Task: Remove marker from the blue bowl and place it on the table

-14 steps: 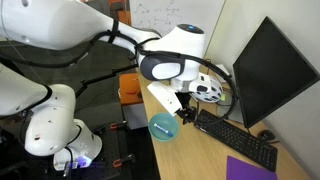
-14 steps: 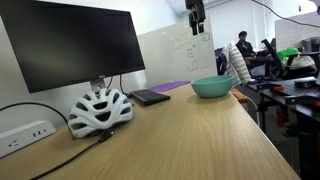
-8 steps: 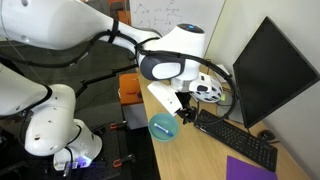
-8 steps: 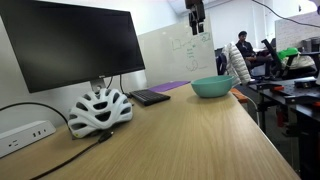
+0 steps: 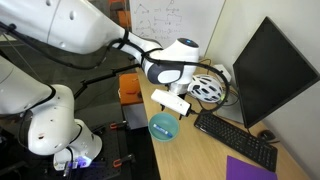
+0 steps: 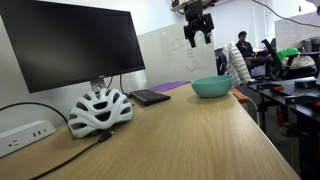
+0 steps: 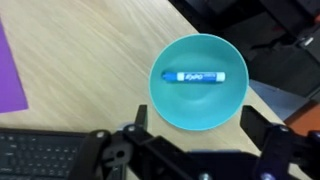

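The blue bowl sits near the table's edge and holds a blue marker lying flat in it. In the wrist view my gripper is open and empty, its two dark fingers spread to either side of the bowl's near rim. In both exterior views the gripper hangs well above the bowl, touching nothing. The marker is hidden by the bowl's wall in only one exterior view.
A white bicycle helmet lies in front of a black monitor. A black keyboard and a purple flat pad lie beside the bowl. The table edge runs close behind the bowl.
The arm has shifted and the gripper has come lower over the bowl, with its fingers now showing spread. The bowl and marker have not moved.
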Controlling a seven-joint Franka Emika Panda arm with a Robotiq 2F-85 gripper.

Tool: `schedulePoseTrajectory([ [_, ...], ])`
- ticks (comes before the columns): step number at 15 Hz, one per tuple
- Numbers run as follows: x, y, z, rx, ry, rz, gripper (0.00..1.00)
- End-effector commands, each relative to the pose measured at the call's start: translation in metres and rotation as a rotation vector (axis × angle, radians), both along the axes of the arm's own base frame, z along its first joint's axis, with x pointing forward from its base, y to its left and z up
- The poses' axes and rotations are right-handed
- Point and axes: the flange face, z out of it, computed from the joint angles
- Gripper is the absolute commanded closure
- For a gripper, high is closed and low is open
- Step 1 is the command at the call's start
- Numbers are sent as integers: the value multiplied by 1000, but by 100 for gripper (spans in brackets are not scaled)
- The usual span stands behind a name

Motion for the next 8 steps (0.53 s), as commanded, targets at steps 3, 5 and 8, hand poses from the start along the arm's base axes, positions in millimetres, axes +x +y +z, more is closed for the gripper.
schedulePoseTrajectory([
  [3,-5,41,-45,1,69,321,0],
  [5,-10,56,-56,-3,101,437,0],
  [8,-17,61,-65,2,141,606,0],
])
